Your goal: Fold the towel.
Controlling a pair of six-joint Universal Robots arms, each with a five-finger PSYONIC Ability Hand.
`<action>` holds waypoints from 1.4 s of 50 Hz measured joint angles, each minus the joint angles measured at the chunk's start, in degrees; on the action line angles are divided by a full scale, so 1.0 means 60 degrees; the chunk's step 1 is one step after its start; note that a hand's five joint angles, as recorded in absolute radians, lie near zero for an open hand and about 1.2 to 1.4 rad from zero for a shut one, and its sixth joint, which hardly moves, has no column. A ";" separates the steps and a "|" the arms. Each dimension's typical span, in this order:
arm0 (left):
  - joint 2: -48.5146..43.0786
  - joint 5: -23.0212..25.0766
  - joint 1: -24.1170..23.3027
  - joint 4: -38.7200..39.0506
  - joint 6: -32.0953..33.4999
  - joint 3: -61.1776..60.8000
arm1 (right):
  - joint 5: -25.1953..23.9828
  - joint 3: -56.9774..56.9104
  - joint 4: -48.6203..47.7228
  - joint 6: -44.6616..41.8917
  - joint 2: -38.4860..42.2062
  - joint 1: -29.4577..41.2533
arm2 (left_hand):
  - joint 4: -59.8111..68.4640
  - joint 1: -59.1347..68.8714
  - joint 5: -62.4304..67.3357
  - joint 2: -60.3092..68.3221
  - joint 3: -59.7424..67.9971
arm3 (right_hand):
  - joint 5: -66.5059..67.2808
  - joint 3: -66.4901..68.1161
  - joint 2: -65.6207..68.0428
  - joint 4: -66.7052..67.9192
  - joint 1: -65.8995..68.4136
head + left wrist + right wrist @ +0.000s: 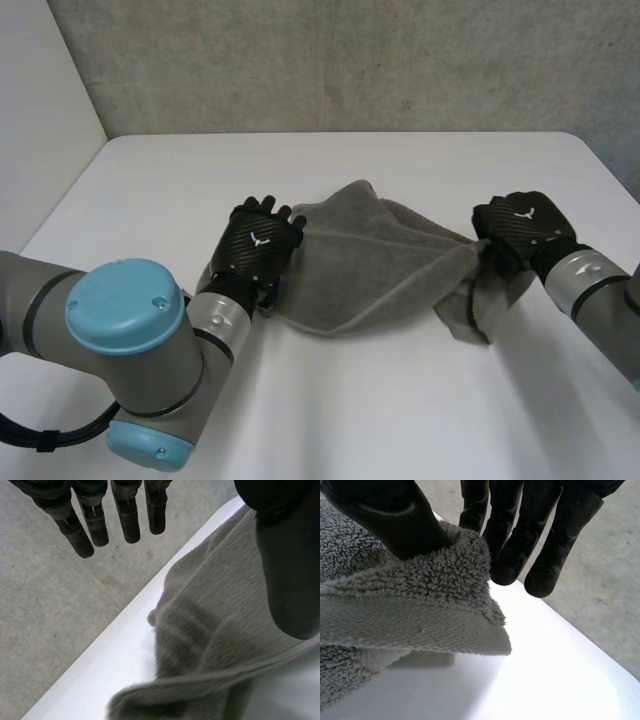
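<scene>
The grey towel (pixel 370 265) lies rumpled at the centre of the white table (pixel 400 410), with no neat fold yet. At its 3 o'clock end the right hand (pixel 520 228) pinches it between thumb and fingers. At 9 o'clock the left hand (pixel 258 245) has its fingers straight and grips nothing. I judge that most of the folding remains.

The towel (pixel 420 580) is grey terry cloth, rough with small loops; the worktop (pixel 400 400) is smooth, matt and white.

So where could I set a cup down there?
Bare table lies between the towel and the wall, and along the towel's near side. The middle is crowded: left hand, towel, right hand.
</scene>
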 measured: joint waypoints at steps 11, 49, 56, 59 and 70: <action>0.0219 0.0225 0.1334 -0.0065 0.0079 -0.0481 | 0.0033 -0.0088 -0.0112 0.0032 0.0402 -0.0714 | 0.0000 0.0000 0.0002 -0.0001 0.0001 | 0.0000 0.0002 -0.0001 0.0000 0.0000; 0.0330 0.1382 0.1633 -0.2395 -0.0684 -0.0368 | -0.0012 -0.0167 -0.0121 0.0016 0.0938 -0.0662 | -0.0017 -0.0084 -0.0050 -0.0076 -0.0066 | 0.0072 0.0004 0.0000 0.0000 0.0000; 0.0286 0.1321 0.1577 -0.2457 -0.0717 -0.0334 | -0.0016 -0.0150 -0.0121 0.0016 0.0938 -0.0662 | -0.0017 -0.0078 -0.0047 -0.0076 -0.0066 | 0.0072 0.0004 0.0000 0.0000 0.0000; 0.0169 0.1284 0.1560 -0.2209 -0.0744 -0.0323 | -0.0016 -0.0137 -0.0121 0.0016 0.0938 -0.0657 | -0.0015 -0.0079 0.0083 -0.0056 -0.0043 | 0.0072 0.0004 0.0000 0.0000 0.0000; -0.0692 0.0943 0.1483 -0.0129 -0.1464 -0.0112 | -0.0016 -0.0106 -0.0106 0.0017 0.0933 -0.0677 | 0.6939 0.6890 0.7124 0.6848 0.6968 | 0.0073 0.0004 0.0000 0.0000 0.0000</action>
